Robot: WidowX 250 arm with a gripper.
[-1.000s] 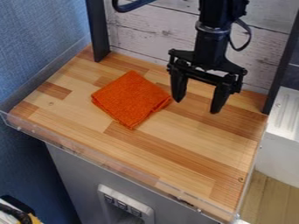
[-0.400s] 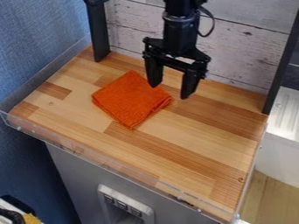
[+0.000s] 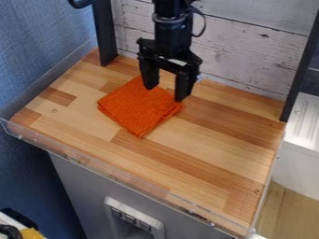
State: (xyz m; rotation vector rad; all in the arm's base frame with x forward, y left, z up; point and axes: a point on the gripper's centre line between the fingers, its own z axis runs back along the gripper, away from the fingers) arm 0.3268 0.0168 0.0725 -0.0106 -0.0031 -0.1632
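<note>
1. The black gripper [image 3: 166, 93] was seen pointing downward over the back part of the wooden work surface [image 3: 211, 140], left of its middle in the camera view. The arm [image 3: 171, 30] was seen entering from the top edge.
2. The tool was released, its two fingers spread apart.
3. An orange cloth [image 3: 137, 109] was folded into a thick square and laid flat on the wood, turned so that one corner was pointed toward the front. Its upper right part was overlapped in the view by the fingers; whether it was touched by them could not be told.
4. The surface was backed by pale, weathered planks [image 3: 249, 51] and flanked by a dark left post [image 3: 105, 32] and a dark right post [image 3: 300, 70].
5. The front edge was bordered by a clear strip [image 3: 143, 184], and a blue wall [image 3: 37, 56] was seen at the left.
</note>
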